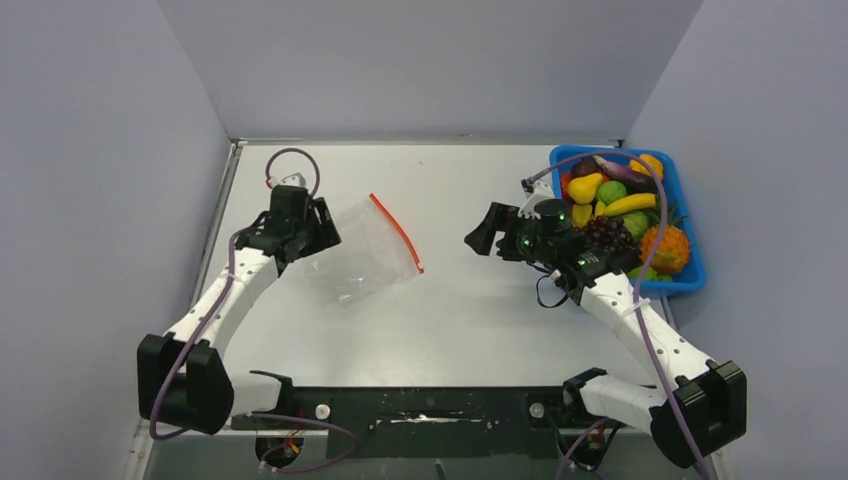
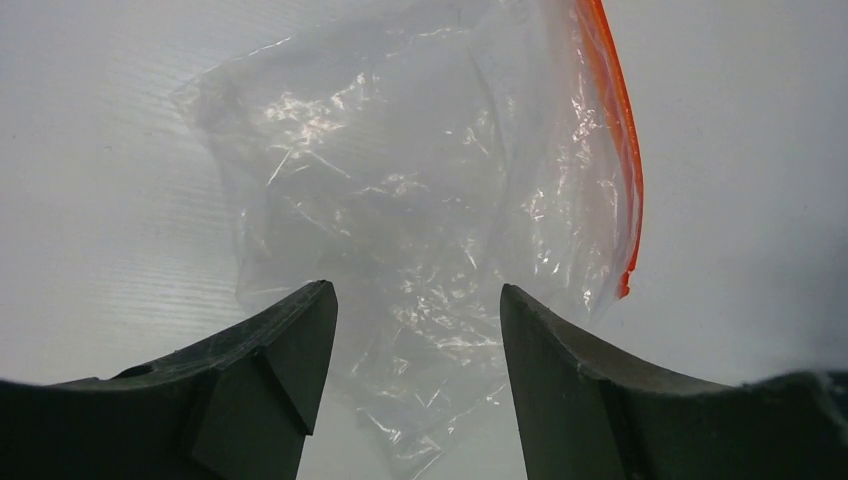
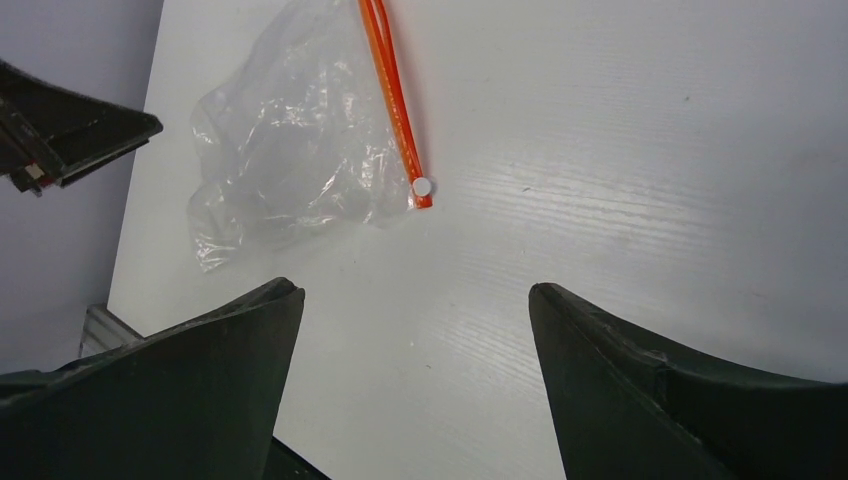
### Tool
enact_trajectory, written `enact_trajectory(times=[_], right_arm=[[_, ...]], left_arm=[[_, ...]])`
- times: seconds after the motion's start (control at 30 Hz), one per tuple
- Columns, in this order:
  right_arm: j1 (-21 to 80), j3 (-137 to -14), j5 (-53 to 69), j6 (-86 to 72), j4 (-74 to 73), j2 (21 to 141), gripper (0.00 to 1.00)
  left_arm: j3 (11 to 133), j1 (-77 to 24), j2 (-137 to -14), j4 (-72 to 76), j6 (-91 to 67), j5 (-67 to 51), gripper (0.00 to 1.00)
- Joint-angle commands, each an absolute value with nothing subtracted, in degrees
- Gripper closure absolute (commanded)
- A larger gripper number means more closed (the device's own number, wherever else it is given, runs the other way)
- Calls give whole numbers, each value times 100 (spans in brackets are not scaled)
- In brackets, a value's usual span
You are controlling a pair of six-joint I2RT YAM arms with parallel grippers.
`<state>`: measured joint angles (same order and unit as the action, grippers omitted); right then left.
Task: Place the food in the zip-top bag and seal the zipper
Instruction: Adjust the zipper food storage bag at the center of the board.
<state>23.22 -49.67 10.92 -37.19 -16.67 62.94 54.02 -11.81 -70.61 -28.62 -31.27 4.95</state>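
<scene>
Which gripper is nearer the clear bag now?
Left. The left gripper hovers at the bag's left edge, fingers open over it. The right gripper hangs open off to the bag's right, beside the blue bin.

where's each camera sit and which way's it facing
Top external: above and behind the robot, looking down on the table; left arm and right arm show.
Left wrist: on its arm, facing the zip-top bag ahead; open left tool shows.
Right wrist: on its arm, facing the bag across the table; open right tool shows.
Shared: wrist views both show the zipper.
</scene>
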Motion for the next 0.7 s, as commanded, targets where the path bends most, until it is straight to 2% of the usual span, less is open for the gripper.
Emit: enact_trajectory(times=[0.0,0.17,0.37,0.67], right_arm=[[2599,-5317,821,-3704,-1377,6260,14],[2695,-5299,625,-3585,-1496,6072,11],[2744,-5326,447,-3394,-1641,5845,8],[2764,-5127,347,-3387,-1616,5605,7]], left_arm=[[6156,-1458,-7760,-2688,-3322,867,41],[6945,-1958,-8649,-2636,-3261,1467,38],[7622,-2211,-9614,-2628,-3304,1562,36],[7746,-2271,-10319,-2757,-3126,2079,35]])
